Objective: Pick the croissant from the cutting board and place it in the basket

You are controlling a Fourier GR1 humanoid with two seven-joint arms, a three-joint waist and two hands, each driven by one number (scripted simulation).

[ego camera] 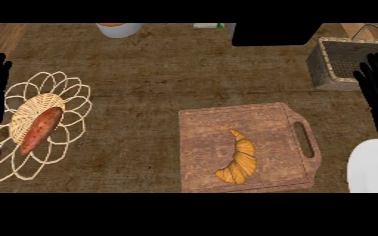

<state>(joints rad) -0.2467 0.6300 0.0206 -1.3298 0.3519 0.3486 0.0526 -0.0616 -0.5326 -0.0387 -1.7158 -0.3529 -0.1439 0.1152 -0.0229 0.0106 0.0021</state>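
A golden, curved croissant (239, 159) is lying at lower centre on the brown wooden cutting board (214, 130), long axis nearly vertical, narrow tip pointing up. At right, the black right hand (367, 82) is resting with straight fingers before the grey wicker basket (325, 72). The left hand (4, 77) is showing at the left edge; finger state unclear.

A croissant (238, 158) lies on a cutting board (214, 130) at the tabletop's (162, 75) near right; a basket (336, 64) sits behind it at far right, a sausage (40, 129) on a trivet (63, 87) at left.
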